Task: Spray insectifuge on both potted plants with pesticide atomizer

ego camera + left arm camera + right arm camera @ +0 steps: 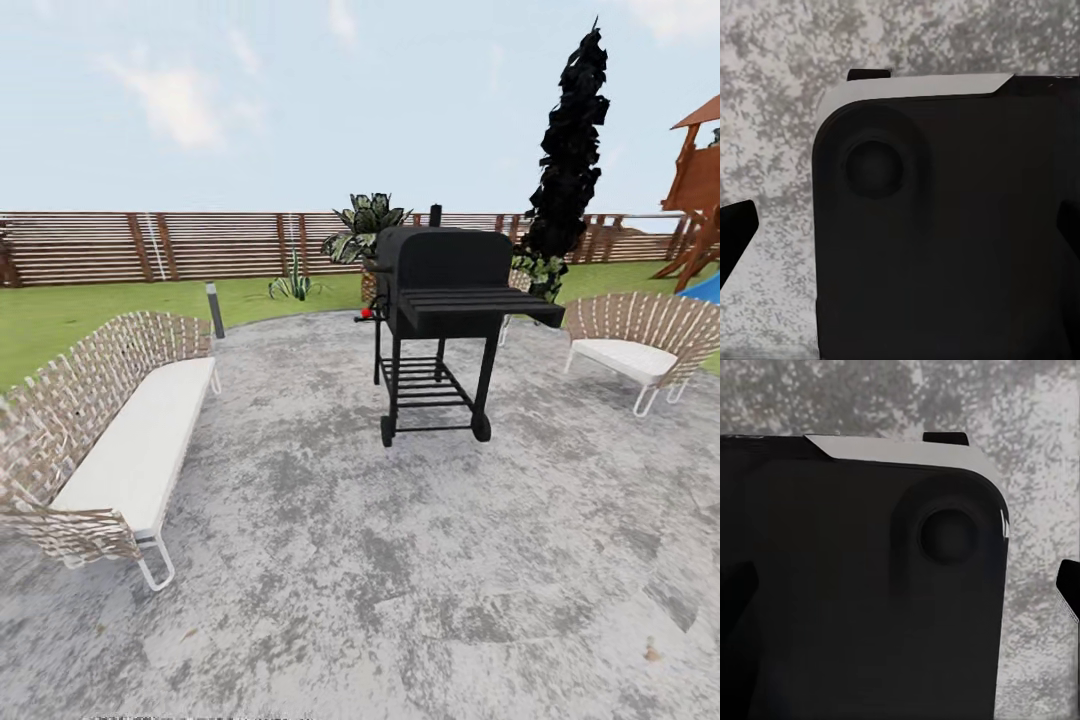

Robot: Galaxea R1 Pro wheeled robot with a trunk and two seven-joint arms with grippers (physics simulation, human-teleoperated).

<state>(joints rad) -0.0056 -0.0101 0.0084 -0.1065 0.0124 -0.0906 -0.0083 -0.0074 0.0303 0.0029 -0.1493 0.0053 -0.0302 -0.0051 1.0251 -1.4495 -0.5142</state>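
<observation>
Home garden patio (400, 560) (grill (445, 300), fence (150, 245)), apparently.

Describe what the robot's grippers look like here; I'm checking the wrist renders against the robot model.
Little shows. In the left wrist view, black finger tips poke in at the frame's edges, over a large black body with a rounded corner, a pale grey rim and a round knob-like boss. The right wrist view mirrors it: black finger tips, the same grey rim and boss. No cables or markings are visible.

Seen from each wrist camera, the robot's dark, round-cornered base panel with a pale upper edge (945, 225) lies below the arm, a round boss near its corner. Black finger tips (735, 236) of the left gripper (900, 247) flank it; the right gripper (900, 600) hangs likewise, both fingers (1069, 585) visible.
</observation>
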